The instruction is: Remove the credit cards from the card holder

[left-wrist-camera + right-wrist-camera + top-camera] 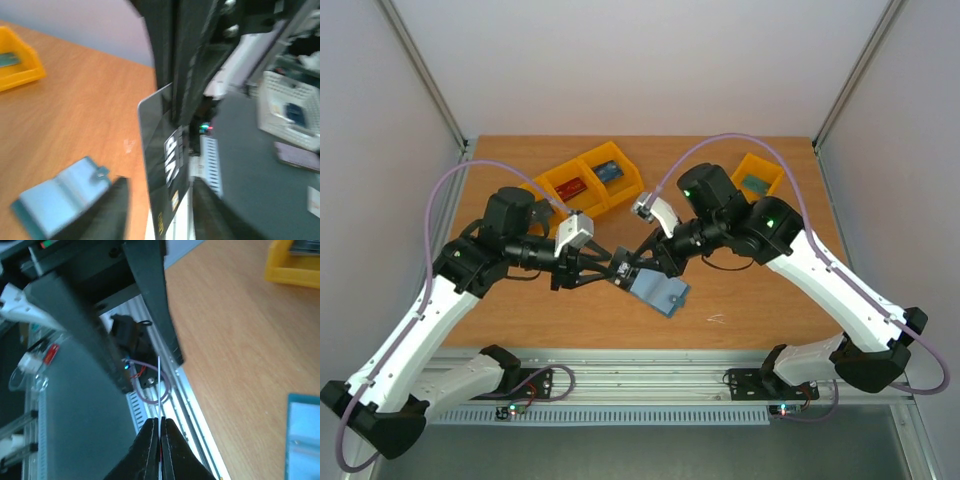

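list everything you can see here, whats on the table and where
table: 1, wood brown, under everything
joined orange bins: 3, orange, far side, left of centre
single orange bin: 1, orange, far right
red card: 1, red, middle joined bin
blue card: 1, blue, right joined bin
flat item: 1, dark teal, single bin
card holder: 1, blue, open, table centre
dark grey card: 1, between both grippers
left gripper: 1, black, jaws around card, grip unclear
right gripper: 1, black, jaws shut on card edge
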You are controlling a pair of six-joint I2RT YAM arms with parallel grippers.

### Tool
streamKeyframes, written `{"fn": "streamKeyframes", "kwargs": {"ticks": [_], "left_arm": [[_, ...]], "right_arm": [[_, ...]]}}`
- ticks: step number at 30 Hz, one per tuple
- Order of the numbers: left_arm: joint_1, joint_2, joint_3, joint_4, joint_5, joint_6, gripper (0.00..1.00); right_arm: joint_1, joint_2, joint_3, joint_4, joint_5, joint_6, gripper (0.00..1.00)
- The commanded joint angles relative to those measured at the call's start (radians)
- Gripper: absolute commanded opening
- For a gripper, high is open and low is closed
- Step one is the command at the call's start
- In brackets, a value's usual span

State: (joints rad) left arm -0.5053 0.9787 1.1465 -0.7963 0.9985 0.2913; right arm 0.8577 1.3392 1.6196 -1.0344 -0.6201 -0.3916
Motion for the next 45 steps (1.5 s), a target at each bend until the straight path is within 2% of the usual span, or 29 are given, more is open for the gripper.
{"fn": "streamKeyframes", "kwargs": {"ticks": [1, 3, 5, 8, 10, 12, 16, 21, 26, 31, 33, 39, 40, 42, 44, 45], "left_arm": [[-0.002, -0.008, 0.006, 0.123, -0.336, -0.083, 0.70], [-0.003, -0.005, 0.024, 0.166, -0.511, -0.074, 0.73], [-0.015, 0.008, 0.055, 0.189, -0.598, -0.013, 0.71], [-0.091, 0.049, 0.110, 0.182, -0.675, 0.150, 0.67], [-0.169, 0.079, 0.126, 0.180, -0.741, 0.257, 0.65], [-0.235, 0.113, 0.136, 0.191, -0.796, 0.341, 0.65], [-0.320, 0.187, 0.150, 0.258, -0.890, 0.479, 0.64], [-0.364, 0.273, 0.150, 0.365, -0.988, 0.629, 0.63], [-0.365, 0.303, 0.099, 0.533, -1.110, 0.726, 0.49], [-0.365, 0.302, 0.086, 0.543, -1.110, 0.719, 0.12], [-0.365, 0.296, 0.086, 0.533, -1.097, 0.707, 0.02], [-0.364, 0.278, 0.072, 0.528, -1.118, 0.706, 0.00], [-0.364, 0.272, 0.071, 0.514, -1.118, 0.702, 0.00], [-0.353, 0.263, 0.082, 0.452, -1.109, 0.685, 0.00], [-0.329, 0.257, 0.101, 0.353, -1.071, 0.640, 0.00], [-0.309, 0.255, 0.111, 0.302, -1.052, 0.620, 0.00]], "right_arm": [[-0.062, 0.014, 0.058, -0.038, 0.178, 0.209, 0.01], [-0.159, 0.006, 0.029, -0.022, 0.198, 0.407, 0.01], [-0.243, -0.034, -0.079, 0.100, 0.178, 0.629, 0.01], [-0.254, -0.118, -0.238, 0.334, 0.297, 0.944, 0.01], [-0.243, -0.141, -0.290, 0.429, 0.384, 1.075, 0.01], [-0.205, -0.138, -0.289, 0.449, 0.478, 1.143, 0.01], [-0.149, -0.114, -0.274, 0.453, 0.562, 1.231, 0.01], [-0.136, -0.098, -0.279, 0.454, 0.550, 1.285, 0.01], [-0.129, -0.113, -0.283, 0.460, 0.551, 1.282, 0.01], [-0.129, -0.123, -0.285, 0.463, 0.546, 1.264, 0.01], [-0.129, -0.124, -0.285, 0.466, 0.540, 1.261, 0.01], [-0.129, -0.129, -0.273, 0.471, 0.548, 1.221, 0.01], [-0.132, -0.132, -0.270, 0.466, 0.556, 1.204, 0.09], [-0.141, -0.145, -0.253, 0.436, 0.582, 1.158, 0.45], [-0.162, -0.164, -0.226, 0.374, 0.615, 1.109, 0.75], [-0.182, -0.173, -0.215, 0.349, 0.617, 1.074, 0.82]]}}
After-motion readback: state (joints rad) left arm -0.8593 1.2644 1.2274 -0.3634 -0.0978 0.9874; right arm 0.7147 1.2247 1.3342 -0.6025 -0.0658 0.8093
